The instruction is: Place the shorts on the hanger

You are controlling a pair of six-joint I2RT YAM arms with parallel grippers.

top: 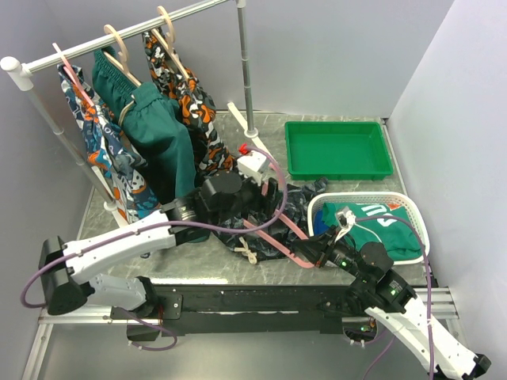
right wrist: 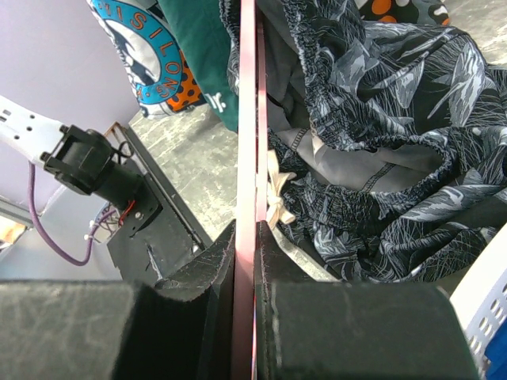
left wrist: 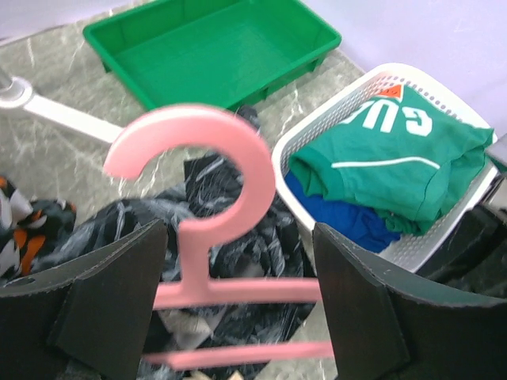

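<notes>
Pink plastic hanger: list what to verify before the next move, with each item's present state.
1. Right hand shut on the pink plastic hanger: ok, its fingers clamp the thin frame bar.
2. Left hand gripping the hanger: not ok, it is open, with a finger on either side of the neck under the hook.
3. Dark leaf-print fabric shorts on the hanger: not ok, they lie crumpled on the grey marbled table.
4. Waistband findable: ok, the white drawstring shows beside the bar.
5. Bar threaded into a waist or leg opening: cannot tell.
</notes>
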